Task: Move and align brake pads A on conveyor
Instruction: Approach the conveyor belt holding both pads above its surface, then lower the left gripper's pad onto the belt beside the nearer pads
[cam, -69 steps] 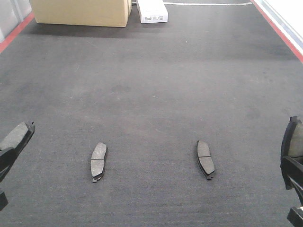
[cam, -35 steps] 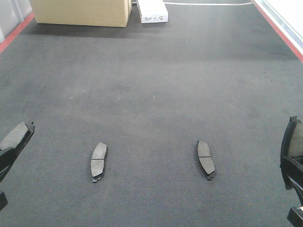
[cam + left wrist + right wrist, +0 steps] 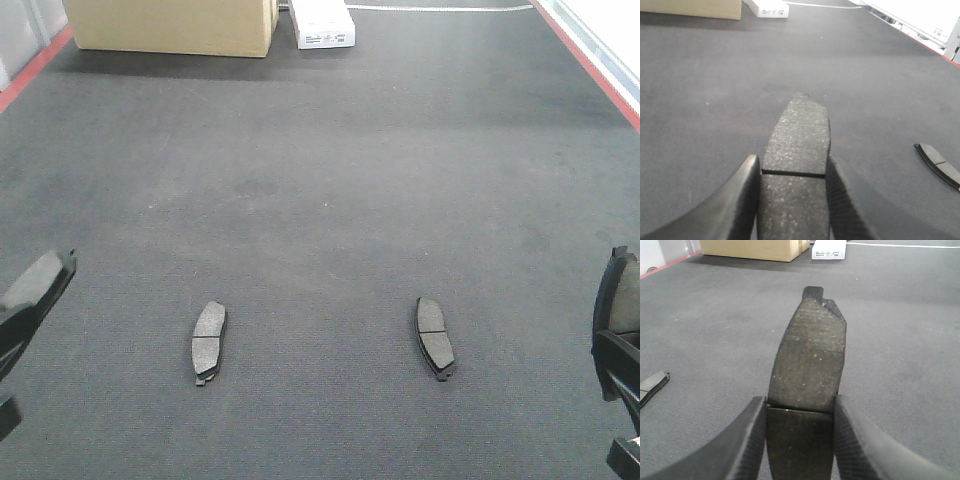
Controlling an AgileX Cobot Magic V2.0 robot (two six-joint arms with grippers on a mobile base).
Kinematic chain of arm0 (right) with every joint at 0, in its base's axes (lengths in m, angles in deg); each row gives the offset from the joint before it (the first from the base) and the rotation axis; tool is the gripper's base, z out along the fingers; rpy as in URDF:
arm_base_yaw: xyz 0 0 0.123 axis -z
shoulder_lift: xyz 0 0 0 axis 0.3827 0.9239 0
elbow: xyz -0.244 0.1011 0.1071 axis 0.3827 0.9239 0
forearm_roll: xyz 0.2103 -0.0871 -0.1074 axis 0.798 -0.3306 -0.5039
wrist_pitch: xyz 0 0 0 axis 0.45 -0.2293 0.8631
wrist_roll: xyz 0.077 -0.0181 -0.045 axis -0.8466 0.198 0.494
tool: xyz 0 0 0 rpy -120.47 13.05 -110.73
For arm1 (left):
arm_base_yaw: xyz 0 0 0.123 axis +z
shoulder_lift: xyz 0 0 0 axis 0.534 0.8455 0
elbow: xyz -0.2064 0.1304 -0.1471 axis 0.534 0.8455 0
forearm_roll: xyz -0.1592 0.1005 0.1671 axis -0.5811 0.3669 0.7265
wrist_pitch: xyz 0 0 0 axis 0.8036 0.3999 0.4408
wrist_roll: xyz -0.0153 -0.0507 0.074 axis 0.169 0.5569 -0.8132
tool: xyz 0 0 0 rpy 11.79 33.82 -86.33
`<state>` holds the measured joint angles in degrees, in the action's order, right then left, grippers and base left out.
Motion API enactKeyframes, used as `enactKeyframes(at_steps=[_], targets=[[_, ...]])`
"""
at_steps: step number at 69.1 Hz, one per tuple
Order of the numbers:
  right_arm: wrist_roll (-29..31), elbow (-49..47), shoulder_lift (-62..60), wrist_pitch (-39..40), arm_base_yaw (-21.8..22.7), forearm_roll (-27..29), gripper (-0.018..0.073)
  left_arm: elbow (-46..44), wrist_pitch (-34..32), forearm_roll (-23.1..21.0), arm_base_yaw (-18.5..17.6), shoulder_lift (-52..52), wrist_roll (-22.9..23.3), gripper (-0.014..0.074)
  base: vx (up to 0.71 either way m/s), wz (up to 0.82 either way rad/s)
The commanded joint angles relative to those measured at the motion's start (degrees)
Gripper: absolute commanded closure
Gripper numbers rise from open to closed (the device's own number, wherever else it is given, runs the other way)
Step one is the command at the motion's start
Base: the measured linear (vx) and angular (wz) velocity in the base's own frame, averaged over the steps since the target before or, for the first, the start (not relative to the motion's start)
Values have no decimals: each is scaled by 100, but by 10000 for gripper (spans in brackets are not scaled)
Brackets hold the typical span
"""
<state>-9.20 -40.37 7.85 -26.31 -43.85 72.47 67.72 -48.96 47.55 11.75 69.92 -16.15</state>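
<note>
Two brake pads (image 3: pixel 209 341) (image 3: pixel 434 337) lie well apart on the conveyor (image 3: pixel 330 180); wide open belt lies between and beyond them. Your left gripper (image 3: pixel 792 200) and right gripper (image 3: pixel 800 440) each clamp another pad. Cardboard box (image 3: pixel 172 25) and white box (image 3: pixel 322 25) sit at the far edge.

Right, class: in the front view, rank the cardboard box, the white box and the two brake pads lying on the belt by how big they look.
1. Cardboard box, cropped by the top edge.
2. White box, also cropped.
3. Left pad and right pad: alike, no ranking.
The boxes sit farther from the camera, so they really are bigger.
</note>
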Motion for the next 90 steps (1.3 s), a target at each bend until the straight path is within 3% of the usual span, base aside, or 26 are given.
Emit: enactKeyframes(at_steps=[1,16,36,45,61,74,90], targets=[[31,-202,20,500,9,-113,557,-471,-723,7,-18,425,-216,489,0,0],[31,-202,20,500,9,-113,557,-1460,-844,3,-145,1857,-787,486,0,0],[31,-202,20,500,9,-113,557,-2438,-889,7,-1386,3679,-1188,485,0,0],[31,-202,20,500,9,-113,557,-3024,-344,-37,-1725,4452,-1172,482,0,0],[31,-202,20,499,9,-113,557,-4309,1391,-32,-1725,5644,490,482,0,0],[31,-202,20,499,9,-113,557,-4954,1467,60,-1725,6584,1214,477,0,0],[31,-202,20,499,9,-113,557,-5142,1686,740,-1725,7234,2438,470,0,0]])
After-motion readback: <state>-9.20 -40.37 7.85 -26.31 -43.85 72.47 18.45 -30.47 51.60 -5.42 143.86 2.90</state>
